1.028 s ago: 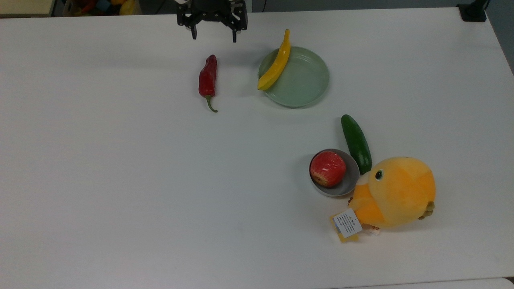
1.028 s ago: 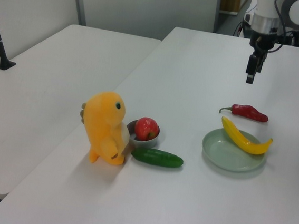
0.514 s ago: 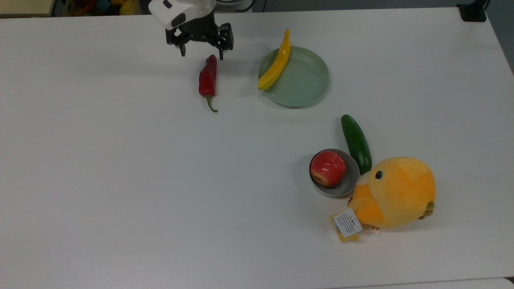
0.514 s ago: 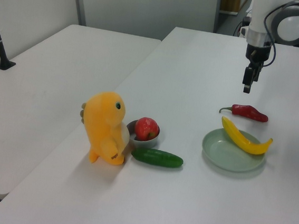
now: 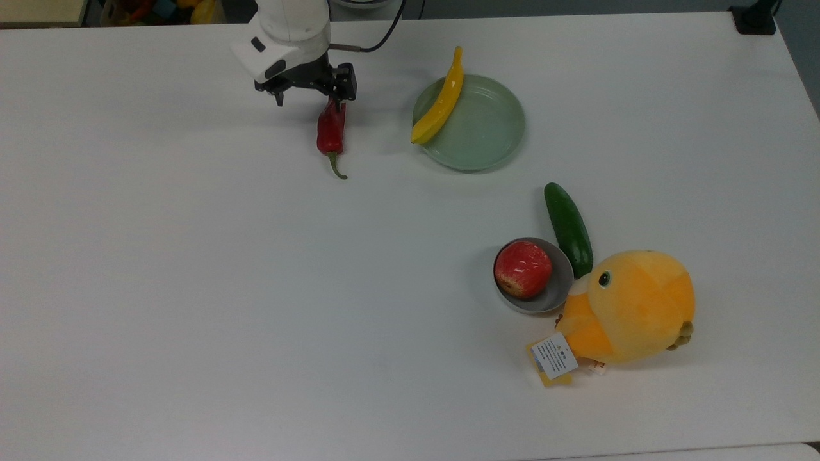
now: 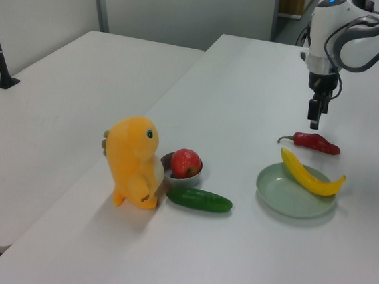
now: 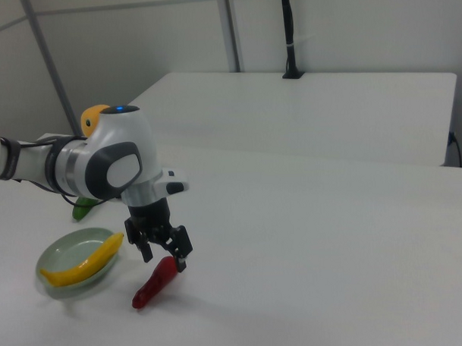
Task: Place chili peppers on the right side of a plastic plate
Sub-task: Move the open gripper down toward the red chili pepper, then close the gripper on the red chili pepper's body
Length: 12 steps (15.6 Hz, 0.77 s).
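A white printed tag (image 5: 555,356), its text too small to be read, is seen on a round orange plush (image 5: 631,306). Beside it a red apple (image 5: 523,269) sits in a grey bowl (image 5: 558,296), with a smooth cucumber (image 5: 568,228) alongside. Farther off, a glossy yellow banana (image 5: 439,105) lies across the mint plate's (image 5: 487,128) rim. The wrinkled chili (image 5: 331,130) lies on the table (image 5: 192,269), on the top view's left of the plate, apart from it. The gripper (image 5: 309,96) is held open just above the chili's tip.

One red chili (image 5: 331,131); one yellow banana (image 5: 441,102); one green plate (image 5: 487,137); one cucumber (image 5: 568,228); one apple (image 5: 523,269); one grey bowl (image 5: 558,291); one orange plush toy (image 5: 634,306); one gripper (image 5: 307,96); two white tables, one (image 5: 192,288) bearing all items, one (image 6: 52,102) adjacent.
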Available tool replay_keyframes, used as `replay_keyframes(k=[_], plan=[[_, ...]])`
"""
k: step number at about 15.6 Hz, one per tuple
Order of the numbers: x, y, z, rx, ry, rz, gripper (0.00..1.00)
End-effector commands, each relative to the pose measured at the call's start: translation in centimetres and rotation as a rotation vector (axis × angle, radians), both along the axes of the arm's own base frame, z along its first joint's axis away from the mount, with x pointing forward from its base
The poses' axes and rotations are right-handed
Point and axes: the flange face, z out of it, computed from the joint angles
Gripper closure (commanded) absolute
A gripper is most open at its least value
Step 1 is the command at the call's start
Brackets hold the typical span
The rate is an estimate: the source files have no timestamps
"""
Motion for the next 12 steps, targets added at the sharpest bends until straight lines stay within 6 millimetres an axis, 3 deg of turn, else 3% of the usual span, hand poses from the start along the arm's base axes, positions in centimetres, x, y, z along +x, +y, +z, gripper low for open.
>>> replay_keyframes(k=[1,4,9,12], plan=[[0.1,-0.3,-1.0,-0.01,0.001,0.037,0.0],[0.2,-0.1,-2.3,-0.008,0.025,0.054,0.0],[0.5,0.5,-2.5,-0.008,0.003,0.065,0.0],[0.7,1.3,-4.0,-0.008,0.026,0.075,0.0]])
